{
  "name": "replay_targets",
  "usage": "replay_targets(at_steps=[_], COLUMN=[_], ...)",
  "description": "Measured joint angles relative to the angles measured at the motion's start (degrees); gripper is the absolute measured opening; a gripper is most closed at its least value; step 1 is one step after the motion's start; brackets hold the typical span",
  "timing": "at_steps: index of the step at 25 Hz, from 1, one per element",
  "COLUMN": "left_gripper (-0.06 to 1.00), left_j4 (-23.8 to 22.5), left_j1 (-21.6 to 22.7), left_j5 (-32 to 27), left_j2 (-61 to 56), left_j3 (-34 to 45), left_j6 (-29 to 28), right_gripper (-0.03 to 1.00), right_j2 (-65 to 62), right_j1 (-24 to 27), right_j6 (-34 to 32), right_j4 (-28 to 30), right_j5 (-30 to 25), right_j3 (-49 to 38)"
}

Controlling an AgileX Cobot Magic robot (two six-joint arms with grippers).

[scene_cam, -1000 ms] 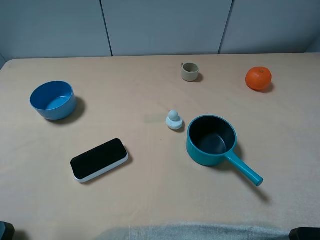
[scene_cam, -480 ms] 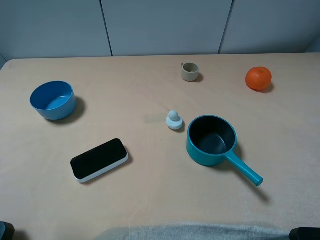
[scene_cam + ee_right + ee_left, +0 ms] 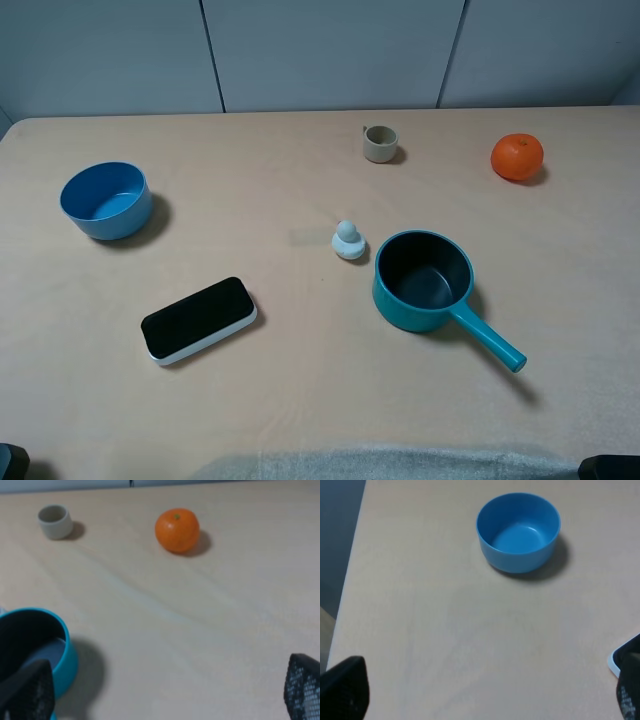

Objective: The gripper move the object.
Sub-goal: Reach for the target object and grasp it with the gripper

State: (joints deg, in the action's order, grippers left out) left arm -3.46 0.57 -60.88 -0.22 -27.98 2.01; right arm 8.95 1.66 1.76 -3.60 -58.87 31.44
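The teal saucepan stands right of the table's centre, dark inside, with its stick handle pointing to the front right. In the right wrist view part of its bowl shows beside one finger. My right gripper is open and empty, with its fingers wide apart and back from the pan; only a dark bit shows at the front right edge. My left gripper is open and empty over the front left of the table, far from the pan.
A handleless blue bowl sits at the left. A black phone lies at the front left. A small pale duck figure stands just left of the pan. A beige cup and an orange sit at the back.
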Motion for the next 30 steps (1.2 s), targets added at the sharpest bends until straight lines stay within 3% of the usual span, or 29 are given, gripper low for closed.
replay_targets(at_steps=[15, 30], left_gripper=[0.99, 0.99], left_j4=[0.0, 0.0], left_j1=[0.0, 0.0], left_j5=[0.0, 0.0], left_j2=[0.0, 0.0], left_j3=[0.0, 0.0], left_j6=[0.0, 0.0], right_gripper=[0.69, 0.69], right_j2=[21.44, 38.43], right_j1=[0.0, -11.09], right_j6=[9.28, 9.98], right_j4=[-9.41, -11.11], right_j5=[0.06, 2.38], right_j3=[8.6, 8.77])
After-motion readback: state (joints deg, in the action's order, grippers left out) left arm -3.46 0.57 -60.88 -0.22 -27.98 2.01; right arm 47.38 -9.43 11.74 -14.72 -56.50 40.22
